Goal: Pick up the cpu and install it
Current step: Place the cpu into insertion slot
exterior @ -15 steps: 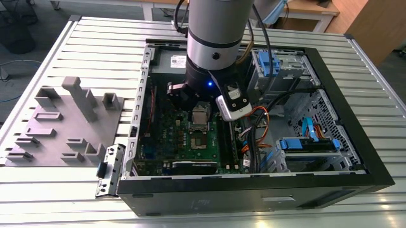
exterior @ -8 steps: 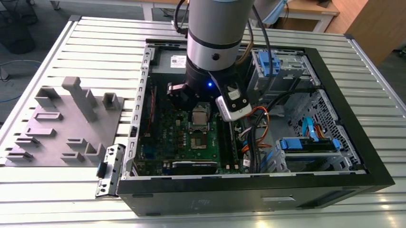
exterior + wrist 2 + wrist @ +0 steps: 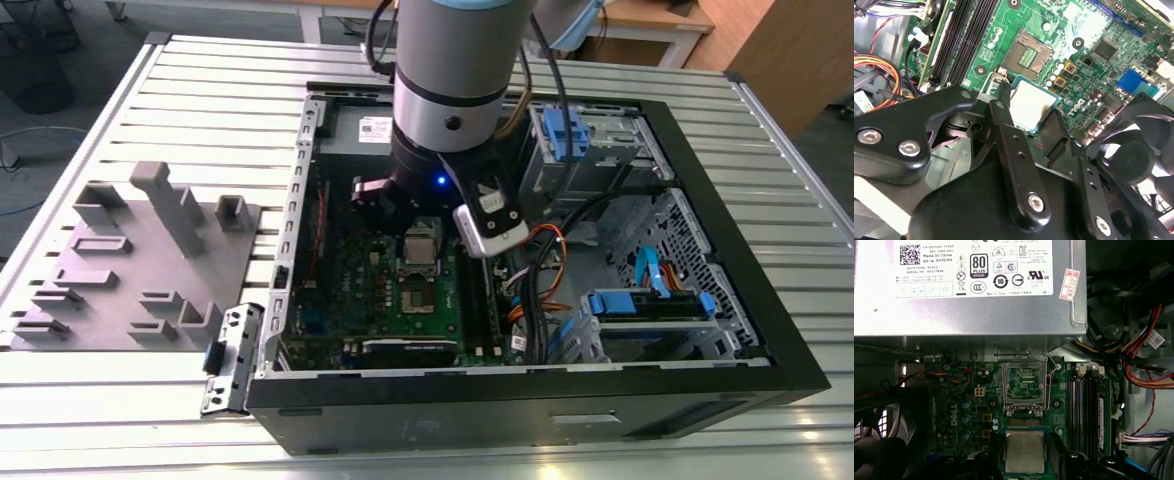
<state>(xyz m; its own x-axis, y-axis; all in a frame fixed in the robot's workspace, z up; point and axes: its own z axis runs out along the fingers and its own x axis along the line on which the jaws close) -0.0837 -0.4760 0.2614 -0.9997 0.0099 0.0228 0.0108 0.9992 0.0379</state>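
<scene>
Here the gripper (image 3: 1030,106) is closed on the cpu (image 3: 1025,451), with one black finger (image 3: 1006,125) against each opposite edge, holding it over the green motherboard (image 3: 961,410). Just beyond the fingertips lies the open socket (image 3: 1025,386). Farther out is the grey power supply (image 3: 969,310), inside the computer case (image 3: 534,415).

A black computer case (image 3: 534,400) lies open on a metal table (image 3: 160,90) made of long strips. Beside it, on the exterior view's left, sits a grey plastic tray (image 3: 120,270) with blocks sticking up. Inside the case is a green board (image 3: 387,290). A shiny silver box (image 3: 979,315) with a white sticker sits at one end of the board. Long black slots (image 3: 1086,410) run along the board. Red, orange and yellow wires (image 3: 1141,345) curl near them. Blue clips (image 3: 561,130) sit in a corner.
</scene>
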